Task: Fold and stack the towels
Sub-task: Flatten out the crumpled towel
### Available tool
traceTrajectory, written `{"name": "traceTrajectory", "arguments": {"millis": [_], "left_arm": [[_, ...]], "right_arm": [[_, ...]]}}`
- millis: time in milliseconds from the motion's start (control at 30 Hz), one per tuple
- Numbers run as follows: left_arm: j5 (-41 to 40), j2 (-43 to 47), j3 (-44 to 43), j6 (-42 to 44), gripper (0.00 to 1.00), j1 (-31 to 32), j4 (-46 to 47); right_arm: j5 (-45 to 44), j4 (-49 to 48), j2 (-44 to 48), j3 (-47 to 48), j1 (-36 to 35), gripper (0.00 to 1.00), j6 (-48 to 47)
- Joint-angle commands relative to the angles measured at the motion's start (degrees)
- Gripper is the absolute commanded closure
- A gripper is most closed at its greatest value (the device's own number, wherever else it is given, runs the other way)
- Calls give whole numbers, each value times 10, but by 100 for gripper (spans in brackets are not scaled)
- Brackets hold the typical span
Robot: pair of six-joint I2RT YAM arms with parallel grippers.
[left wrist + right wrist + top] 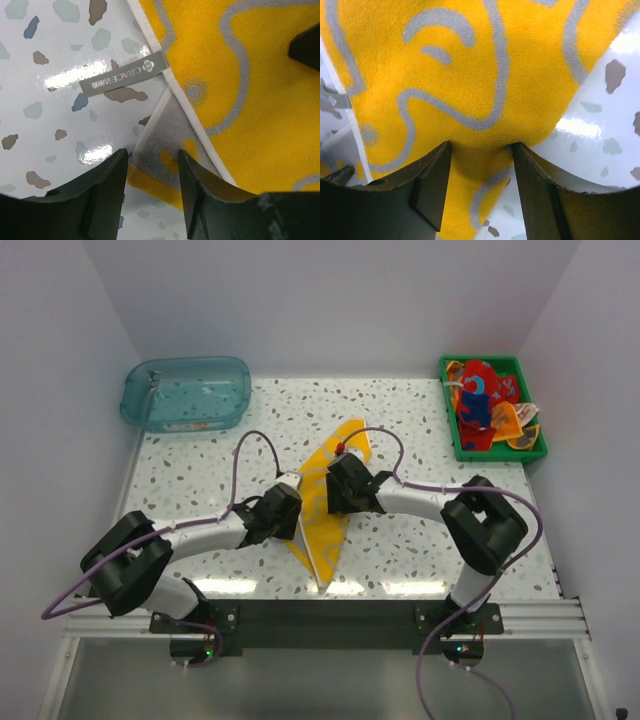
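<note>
A yellow towel (pixel 338 452) with grey line print lies in the middle of the table, its left edge raised so the pale back shows. My left gripper (pixel 293 503) is at that left edge. In the left wrist view its fingers (pixel 152 160) are still apart, closing around a turned-over corner of the towel (pixel 260 100). My right gripper (pixel 332 490) is over the towel's centre, and its fingers (pixel 482 150) are part open around a raised bunch of the cloth (pixel 470 75). More towels (pixel 485 405), red, orange and blue, lie heaped in the green tray (pixel 493 364).
A clear blue tub (pixel 185 392) stands at the back left. The green tray is at the back right, by the wall. The towel's grey label (pixel 122 75) lies flat on the speckled tabletop (pixel 200 470).
</note>
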State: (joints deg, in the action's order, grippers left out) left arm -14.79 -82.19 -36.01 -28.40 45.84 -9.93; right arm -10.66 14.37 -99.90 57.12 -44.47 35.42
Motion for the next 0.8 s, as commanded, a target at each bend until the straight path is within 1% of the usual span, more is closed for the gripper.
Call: {"name": "traceTrajectory", "arguments": {"millis": [0,200,267,367,400,467,500,633,700,767], "left_arm": [[38,-40,29,-40,52,9,-84],[52,-70,23,-53,54,27,-70],[51,-83,22,-60,57,35,-71],[46,-100,23,-69,71,43,-73],[46,-102,23,-71,82,44,-72],[46,-99,16,-73,93,46,-76],[45,-97,11,-73,100,46,-79],[49,-60,-18,-75,100,46,-105],[54,-45,-29,-79,100,46,-110],[59,-28,-33,-83,100,46,-113]], "right_arm": [[-23,1,-45,0,25,43,-7],[-24,-1,-52,11,33,43,-24],[-21,-2,-49,10,33,43,-24],[-17,-4,-33,3,33,43,-25],[-17,-4,-26,1,33,43,-31],[-12,1,1,-8,32,42,-34],[-7,3,13,-13,32,42,-34],[31,11,94,-47,24,41,-48],[52,17,138,-66,-1,41,-72],[41,32,161,-75,-32,41,-83]]}}
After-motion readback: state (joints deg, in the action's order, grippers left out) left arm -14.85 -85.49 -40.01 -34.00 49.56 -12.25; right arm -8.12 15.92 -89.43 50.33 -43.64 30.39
